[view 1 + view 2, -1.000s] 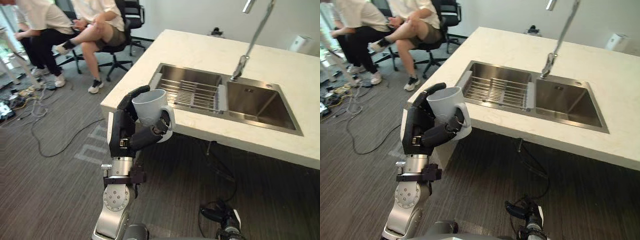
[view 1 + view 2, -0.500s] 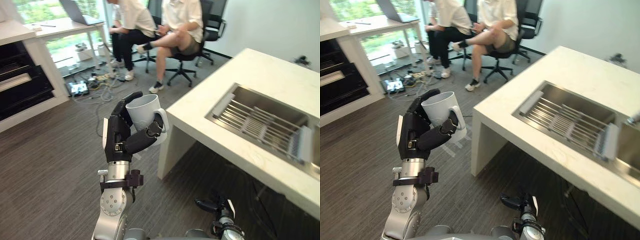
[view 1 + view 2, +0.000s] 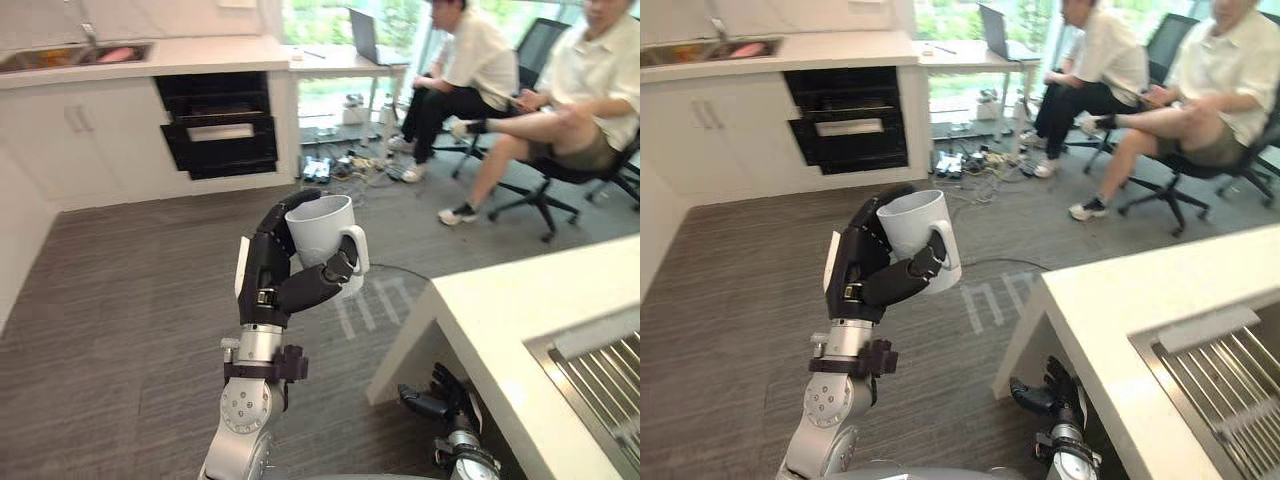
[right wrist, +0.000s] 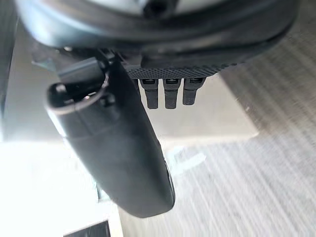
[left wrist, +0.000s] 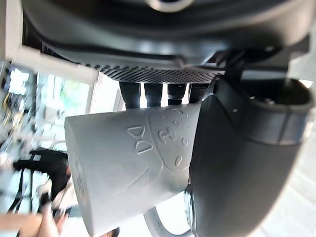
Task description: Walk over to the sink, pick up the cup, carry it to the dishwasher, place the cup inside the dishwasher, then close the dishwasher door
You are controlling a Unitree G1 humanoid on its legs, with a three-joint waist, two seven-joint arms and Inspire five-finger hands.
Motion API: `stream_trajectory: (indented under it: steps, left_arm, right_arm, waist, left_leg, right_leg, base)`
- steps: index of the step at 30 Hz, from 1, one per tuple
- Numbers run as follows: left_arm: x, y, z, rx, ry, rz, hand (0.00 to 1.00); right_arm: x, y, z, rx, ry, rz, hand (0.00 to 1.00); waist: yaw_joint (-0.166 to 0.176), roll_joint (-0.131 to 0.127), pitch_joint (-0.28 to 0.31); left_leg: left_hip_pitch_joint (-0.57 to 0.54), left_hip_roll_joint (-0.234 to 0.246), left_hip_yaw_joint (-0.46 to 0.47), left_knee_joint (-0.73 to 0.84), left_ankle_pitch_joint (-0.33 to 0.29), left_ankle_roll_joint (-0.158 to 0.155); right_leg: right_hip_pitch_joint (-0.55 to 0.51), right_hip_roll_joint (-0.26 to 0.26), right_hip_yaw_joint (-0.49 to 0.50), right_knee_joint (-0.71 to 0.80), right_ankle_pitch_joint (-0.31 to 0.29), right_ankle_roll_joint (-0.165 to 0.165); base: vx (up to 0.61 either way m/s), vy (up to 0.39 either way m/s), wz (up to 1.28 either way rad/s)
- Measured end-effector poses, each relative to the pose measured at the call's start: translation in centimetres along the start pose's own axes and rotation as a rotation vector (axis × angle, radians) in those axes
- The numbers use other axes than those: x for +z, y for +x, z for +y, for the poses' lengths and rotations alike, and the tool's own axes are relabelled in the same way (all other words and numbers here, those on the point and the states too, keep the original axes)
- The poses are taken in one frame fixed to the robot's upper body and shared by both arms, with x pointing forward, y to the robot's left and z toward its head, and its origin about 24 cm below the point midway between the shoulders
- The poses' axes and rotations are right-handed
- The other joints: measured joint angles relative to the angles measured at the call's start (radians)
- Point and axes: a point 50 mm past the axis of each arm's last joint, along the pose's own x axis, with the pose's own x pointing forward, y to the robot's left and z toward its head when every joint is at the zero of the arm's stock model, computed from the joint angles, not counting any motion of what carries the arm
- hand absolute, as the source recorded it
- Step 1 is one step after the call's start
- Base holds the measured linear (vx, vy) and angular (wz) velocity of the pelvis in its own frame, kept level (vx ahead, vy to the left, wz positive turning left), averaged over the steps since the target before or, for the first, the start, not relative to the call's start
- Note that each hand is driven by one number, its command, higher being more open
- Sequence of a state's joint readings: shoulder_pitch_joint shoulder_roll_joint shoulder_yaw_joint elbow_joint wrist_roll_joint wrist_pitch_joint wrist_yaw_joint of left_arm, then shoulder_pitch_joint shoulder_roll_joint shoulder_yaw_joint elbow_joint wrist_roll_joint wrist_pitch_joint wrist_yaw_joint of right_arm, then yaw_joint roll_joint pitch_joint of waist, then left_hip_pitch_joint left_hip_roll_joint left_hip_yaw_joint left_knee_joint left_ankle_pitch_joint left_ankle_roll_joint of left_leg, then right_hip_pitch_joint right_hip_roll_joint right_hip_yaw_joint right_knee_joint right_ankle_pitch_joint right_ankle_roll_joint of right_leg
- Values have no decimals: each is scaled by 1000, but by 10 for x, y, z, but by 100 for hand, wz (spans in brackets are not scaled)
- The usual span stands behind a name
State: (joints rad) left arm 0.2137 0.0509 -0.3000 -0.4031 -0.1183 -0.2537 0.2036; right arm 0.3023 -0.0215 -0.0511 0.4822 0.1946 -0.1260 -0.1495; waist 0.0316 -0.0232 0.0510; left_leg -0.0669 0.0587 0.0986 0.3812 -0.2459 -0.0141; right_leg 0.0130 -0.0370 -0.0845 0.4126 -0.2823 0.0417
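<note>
A white cup [image 3: 325,235] with a handle is upright in front of me, above the grey floor. My left hand [image 3: 275,280] is shut on it, fingers behind the wall and thumb across the front near the handle. The left wrist view shows the same cup [image 5: 123,168] from close, the thumb [image 5: 237,163] pressed on it. A dark built-in appliance [image 3: 220,130] sits in the white cabinets at the back, several steps away. My right hand [image 3: 440,400] hangs low by the island's corner, fingers relaxed and holding nothing.
The pale island counter [image 3: 520,320] with its sink rack [image 3: 610,370] stands at my right. Two seated people [image 3: 470,70] [image 3: 590,110] on office chairs are at the back right, with cables [image 3: 350,165] on the floor near them. Open floor lies between me and the cabinets.
The camera has swung left, away from the sink island towards the cabinets and dark appliance. The cup stays in my left hand, held the same way.
</note>
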Motion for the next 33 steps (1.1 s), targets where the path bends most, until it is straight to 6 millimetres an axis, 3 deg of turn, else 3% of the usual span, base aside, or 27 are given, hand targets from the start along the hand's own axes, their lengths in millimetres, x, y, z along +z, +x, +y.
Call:
stream_trajectory:
  steps: [5, 8, 9, 11, 14, 16, 17, 20, 22, 24, 25, 30, 33]
  left_arm:
    - [-1, -2, 5, 11, 8, 11, 30]
    - [-3, -6, 6, 10, 12, 30, 30]
    - [-3, -6, 6, 0, 14, 29, 30]
    - [-4, -6, 5, -1, 13, 36, 30]
    - [-3, -4, 3, -7, 12, 27, 30]
    - [-2, -4, 4, 1, 14, 23, 30]
    - [-3, -4, 6, 18, 14, 28, 30]
    - [-5, -5, 4, 23, 2, 36, 30]
    - [-5, -5, 1, 29, -22, 32, 30]
    - [-5, -5, 1, 36, -29, 32, 30]
    - [-20, -18, 14, 73, 14, 125, 30]
    - [-20, -18, 14, 76, 12, 125, 30]
    - [-22, -15, 10, 70, -23, 128, 30]
  right_arm:
    - [-2, 2, 11, 20, 23, 13, 90]
    - [-7, 1, 18, 53, -1, 33, 90]
    - [-8, 0, 22, 67, -17, 37, 90]
    - [-13, -4, 27, 92, -32, 51, 90]
    - [-14, -5, 34, 127, -64, 49, 90]
    - [-12, -6, 38, 148, -80, 39, 90]
    - [-8, -5, 38, 157, -91, 18, 90]
    - [6, -1, 30, 149, -135, -41, 90]
    - [14, 0, 24, 134, -151, -72, 90]
    - [19, 1, 21, 121, -155, -93, 90]
    - [14, -4, 27, 116, -124, -79, 90]
    - [11, -4, 27, 116, -124, -68, 90]
    - [-2, -8, 19, 81, -111, -19, 90]
  waist:
    - [7, -12, 7]
    - [6, -30, 34]
    - [-2, -49, 47]
    - [-23, -57, 50]
    - [-23, -54, 50]
    - [-18, -62, 43]
    - [-16, -65, 29]
    - [-19, -7, -6]
    - [-18, 10, -17]
    - [-18, 7, -26]
    - [-20, -13, -53]
    - [-20, -15, -54]
    - [-32, -18, -57]
  left_leg:
    - [6, -39, 10, -44, 22, 19]
    - [57, -64, 28, -67, 23, 26]
    - [76, -84, 15, -70, 23, 40]
    - [78, -101, -33, -55, 17, 54]
    - [57, -112, -112, -41, 4, 66]
    - [47, -123, -147, -31, -10, 44]
    - [47, -130, -172, -13, -30, 30]
    - [41, -86, -200, -12, -27, 3]
    - [74, -58, -196, -61, -18, -11]
    - [103, -36, -197, -91, -17, -14]
    - [60, -52, -202, -88, 30, -12]
    - [64, -44, -179, -93, 32, -12]
    - [71, -39, -177, -106, 41, -15]
  right_leg:
    - [2, -26, 46, -38, 8, -14]
    - [-61, -49, 84, 165, 8, -13]
    - [-124, -59, 119, 322, 22, -8]
    - [-185, -36, 204, 419, -10, 9]
    - [-235, 19, 332, 334, -49, 31]
    - [-220, 17, 357, 170, -27, 25]
    - [-207, 4, 342, 126, 26, 38]
    - [-186, 27, 288, 82, 31, 16]
    - [-142, 39, 261, 35, 39, 3]
    - [-102, 50, 244, -2, 43, -4]
    - [-98, 35, 248, -83, 126, 5]
    - [-103, 44, 265, -97, 137, 4]
    - [-94, 43, 257, -121, 148, 2]
  base:
    - [11, 93, -2]
    - [-42, 124, -12]
    - [-31, 74, 31]
    - [-5, 17, 68]
    - [18, -86, 88]
    - [103, -168, 73]
    - [135, -166, 51]
    - [242, -143, 42]
    - [259, -111, 32]
    - [123, -60, 14]
    - [53, -27, 6]
    - [-5, -3, -10]
    - [5, -17, -6]
